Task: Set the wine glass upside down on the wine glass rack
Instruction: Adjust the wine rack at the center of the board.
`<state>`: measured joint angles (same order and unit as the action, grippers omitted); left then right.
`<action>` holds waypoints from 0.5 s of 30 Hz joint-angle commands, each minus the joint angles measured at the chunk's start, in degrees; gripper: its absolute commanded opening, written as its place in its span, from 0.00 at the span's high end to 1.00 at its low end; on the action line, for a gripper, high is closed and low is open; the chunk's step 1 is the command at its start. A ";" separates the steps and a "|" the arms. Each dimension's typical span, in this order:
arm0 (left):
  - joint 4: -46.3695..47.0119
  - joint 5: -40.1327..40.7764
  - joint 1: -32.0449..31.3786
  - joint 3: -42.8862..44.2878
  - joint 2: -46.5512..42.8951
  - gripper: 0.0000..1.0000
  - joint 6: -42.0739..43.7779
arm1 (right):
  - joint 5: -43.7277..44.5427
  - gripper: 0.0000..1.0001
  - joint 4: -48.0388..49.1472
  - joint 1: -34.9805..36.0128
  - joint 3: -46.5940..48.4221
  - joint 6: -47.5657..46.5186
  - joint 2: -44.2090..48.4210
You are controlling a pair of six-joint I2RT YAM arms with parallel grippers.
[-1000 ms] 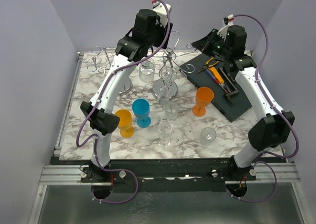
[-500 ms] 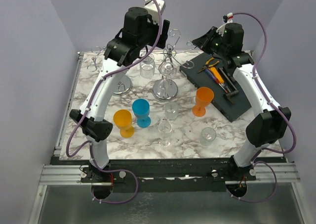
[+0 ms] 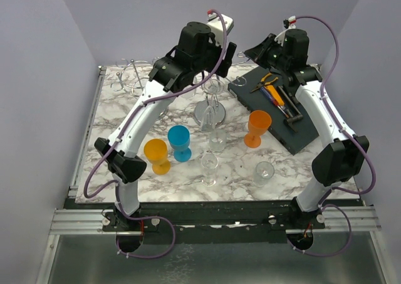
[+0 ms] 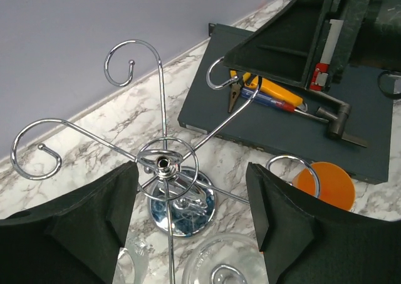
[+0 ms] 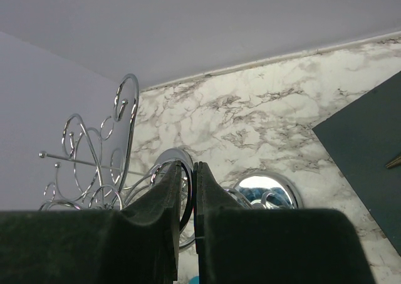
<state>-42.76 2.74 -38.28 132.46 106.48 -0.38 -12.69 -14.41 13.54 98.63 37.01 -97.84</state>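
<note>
L gripper [image 4: 193,196] hung w/ jaws spread wide and nothing between the fingers, directly over the hub of the wine glass rack [image 4: 164,165] at the centre of the wrist view. Just below, at bottom centre of that frame, was the wine glass [image 4: 219,262]. It showed as a clear round disc seen end-on w/ a chrome hook curl inside it, apparently the foot resting on a rack arm. In the top view it sat upper centre under the L wrist, off the marble table [image 3: 238,171].

Long axis was prob. approx vertical, foot up and mouth down. The bowl wasn't clearly visible, so that is a read, not certain.

R gripper [image 5: 195,171] was clenched shut on a wire of the rack, upper right of the top view, above the dark tool tray [image 3: 294,130].

Progress: the hang looked done for this glass. What was left was for the L arm to lift clear w/o knocking the hooks. A blue glass [image 3: 180,140], an orange glass [image 3: 257,126] and others stood upright on the table.
</note>
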 commanded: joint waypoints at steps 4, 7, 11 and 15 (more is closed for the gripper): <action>-0.08 6.96 -0.39 2.99 3.37 0.23 -1.90 | 2.49 1.00 -6.24 0.42 -1.57 -4.30 -1.47; -0.04 7.71 -0.49 2.20 3.78 0.23 -1.87 | 2.32 1.00 -6.15 0.43 -1.70 -4.31 -1.44; 0.23 7.57 -0.48 2.88 4.87 0.28 -1.64 | 2.50 1.00 -5.84 0.43 -2.31 -4.23 -1.14; 0.37 6.24 -0.41 4.55 6.31 0.42 -1.63 | 2.68 1.00 -5.58 0.42 -2.88 -3.93 -0.71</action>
<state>-42.74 8.45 -38.48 134.02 110.83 -1.10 -12.19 -14.13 13.56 98.39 36.53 -97.82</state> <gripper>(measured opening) 0.654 0.115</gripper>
